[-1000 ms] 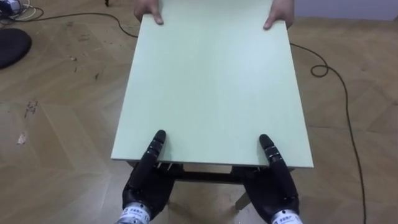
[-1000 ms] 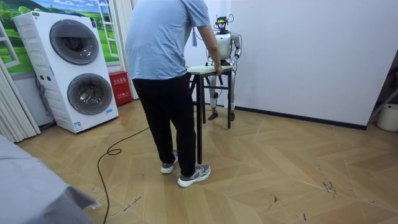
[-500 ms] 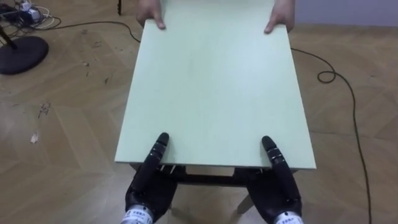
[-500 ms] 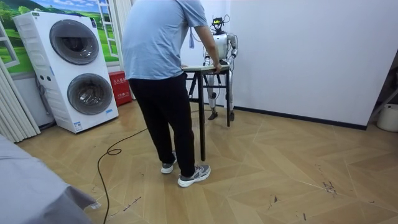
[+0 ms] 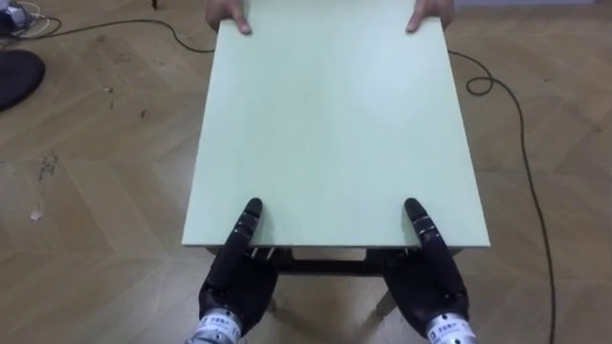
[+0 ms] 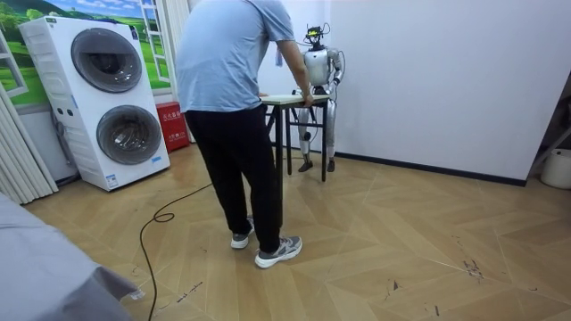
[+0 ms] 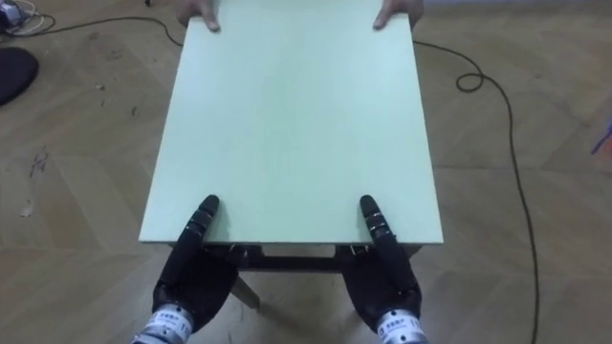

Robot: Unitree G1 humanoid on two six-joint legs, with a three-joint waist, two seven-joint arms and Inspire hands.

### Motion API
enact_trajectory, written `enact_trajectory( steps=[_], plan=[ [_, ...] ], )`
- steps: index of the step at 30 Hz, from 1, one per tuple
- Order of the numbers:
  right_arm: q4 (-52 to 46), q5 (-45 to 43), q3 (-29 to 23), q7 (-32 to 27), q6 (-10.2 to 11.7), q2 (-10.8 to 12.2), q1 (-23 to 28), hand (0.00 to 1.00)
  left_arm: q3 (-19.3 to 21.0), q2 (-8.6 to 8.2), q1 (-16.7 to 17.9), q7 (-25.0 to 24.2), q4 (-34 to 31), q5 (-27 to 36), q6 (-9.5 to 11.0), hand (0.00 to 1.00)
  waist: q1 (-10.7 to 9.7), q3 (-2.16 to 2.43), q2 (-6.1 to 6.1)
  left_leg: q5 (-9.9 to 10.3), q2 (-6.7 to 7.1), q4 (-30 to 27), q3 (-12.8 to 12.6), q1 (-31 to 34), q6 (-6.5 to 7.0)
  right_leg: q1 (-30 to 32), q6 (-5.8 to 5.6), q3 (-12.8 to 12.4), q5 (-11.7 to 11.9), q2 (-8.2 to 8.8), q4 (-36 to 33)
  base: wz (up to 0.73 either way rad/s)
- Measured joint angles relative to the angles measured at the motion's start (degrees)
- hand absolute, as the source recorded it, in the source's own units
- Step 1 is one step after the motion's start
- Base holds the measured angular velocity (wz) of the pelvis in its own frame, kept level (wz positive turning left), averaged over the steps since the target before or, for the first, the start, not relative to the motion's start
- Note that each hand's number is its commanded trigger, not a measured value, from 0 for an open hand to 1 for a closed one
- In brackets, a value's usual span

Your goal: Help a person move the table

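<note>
Parquet floor (image 5: 86, 191); green bench (image 5: 335, 124) near edge clamped by left robot hand (image 5: 234, 272) and right robot hand (image 5: 430, 277), person (image 6: 227, 89) holds far edge.

1. My left hand (image 5: 234, 282) is at the near edge of the table (image 5: 335, 124), part on top, part under.
2. My right hand (image 5: 428, 282) is at the same edge, to the right of my left hand.
3. One hand of the person (image 5: 228, 13) is on the far edge, straight ahead of my left hand.
4. The person's other hand (image 5: 430, 13) is ahead of my right hand.
5. A cable (image 5: 521, 124) lies on the floor, right of my right hand.
6. A round stand (image 5: 14, 76) is far left of my left hand.
</note>
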State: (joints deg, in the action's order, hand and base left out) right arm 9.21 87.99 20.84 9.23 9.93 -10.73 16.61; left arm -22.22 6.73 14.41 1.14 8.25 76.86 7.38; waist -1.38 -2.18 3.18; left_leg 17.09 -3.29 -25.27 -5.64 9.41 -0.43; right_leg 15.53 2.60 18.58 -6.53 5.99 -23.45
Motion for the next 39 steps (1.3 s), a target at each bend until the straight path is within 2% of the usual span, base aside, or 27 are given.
enact_trajectory(
  steps=[2,6,8,10,14,19,23,27,31,33,39],
  plan=[
    [0.0,0.0,0.1,0.0,0.1,0.2,0.3,1.0,0.0,0.08,0.1,0.0,0.0,-0.1,0.0,1.0,0.1,0.1,-0.42,0.0,0.17,0.0,-0.1,0.0,0.22,0.2,-0.78,-1.0,-0.1,0.1,-0.2,0.0],
    [-0.1,1.1,2.3,-0.9,1.6,0.4,0.3,1.0,0.1,1.08,0.4,0.0,-0.3,-0.1,0.2,1.0,0.7,0.45,-1.57,-0.5,0.29,0.9,-0.3,-0.6,0.47,-0.6,-0.6,-1.3,1.1,-0.62,1.9,-0.03],
    [-0.1,1.8,3.3,-1.2,2.5,0.1,0.4,1.0,0.1,1.41,0.5,0.0,-0.3,-0.1,0.2,1.0,1.7,0.45,-1.63,-0.6,-0.05,1.9,-1.0,-1.9,0.39,-1.7,-0.67,-1.6,1.6,-1.29,3.1,-0.12],
    [-0.1,2.2,3.9,-1.8,2.6,-0.1,0.4,1.0,0.1,1.6,0.9,0.0,-0.4,-0.1,0.3,1.0,1.7,0.46,-1.64,-0.6,-0.2,2.7,-1.1,-3.2,0.35,-2.9,-0.76,-1.9,1.5,-1.63,3.8,-0.06],
    [-0.1,2.5,4.9,-1.9,3.3,0.1,0.3,1.0,0.0,1.96,1.0,0.0,-0.4,-0.1,1.1,1.0,2.2,0.46,-1.64,0.1,-1.33,1.8,-1.0,-3.4,-0.42,-3.1,-0.85,-1.6,0.3,-2.59,3.8,-0.01],
    [0.0,2.5,5.0,-1.9,3.2,0.5,0.3,1.0,0.1,2.22,1.0,0.0,-0.4,-0.1,1.4,1.0,3.3,0.42,-1.62,0.8,-3.21,-2.7,-0.5,-2.1,-1.61,-3.3,0.52,-0.9,-1.6,-3.53,2.7,0.01],
    [0.0,2.3,4.9,-1.9,3.2,0.6,0.2,1.0,0.2,2.13,1.0,0.0,-0.4,-0.3,1.4,1.0,3.4,0.41,-1.55,0.8,-4.23,-2.3,-0.4,-1.8,-2.2,-3.4,1.96,0.5,-2.6,-3.98,2.0,0.13],
    [-0.4,2.2,4.9,-1.6,3.8,0.4,0.2,1.0,0.1,1.87,0.8,0.0,-0.4,-0.3,1.4,1.0,2.1,0.48,-1.28,-0.4,-4.36,1.6,-0.5,-2.2,-3.9,-3.4,2.52,2.5,-2.8,-3.77,2.8,0.26],
    [-2.0,2.2,4.8,-1.7,3.9,-0.1,0.3,1.0,-0.1,1.85,0.8,0.9,-2.2,-0.2,1.4,1.0,1.1,0.46,-1.21,-2.1,-3.63,4.5,-0.3,-2.4,-3.84,-3.5,2.52,3.9,-2.5,-2.97,2.9,0.22],
    [-2.1,2.2,4.8,-1.7,4.0,-0.1,0.3,1.0,-0.1,1.84,0.8,0.9,-2.5,-0.3,1.4,1.0,1.0,0.43,-1.15,-3.3,-3.07,6.7,-0.2,-3.4,-3.71,-4.2,2.43,4.5,-2.3,-2.48,3.7,0.11],
    [-2.8,2.1,5.4,-1.6,5.1,0.0,0.3,1.0,0.1,1.76,0.8,0.9,-2.9,-0.5,1.4,1.0,1.4,0.43,-0.95,-4.8,-2.5,9.6,-0.3,-4.0,-3.35,-5.4,2.04,6.6,-1.5,-1.92,5.8,0.16]
  ],
)
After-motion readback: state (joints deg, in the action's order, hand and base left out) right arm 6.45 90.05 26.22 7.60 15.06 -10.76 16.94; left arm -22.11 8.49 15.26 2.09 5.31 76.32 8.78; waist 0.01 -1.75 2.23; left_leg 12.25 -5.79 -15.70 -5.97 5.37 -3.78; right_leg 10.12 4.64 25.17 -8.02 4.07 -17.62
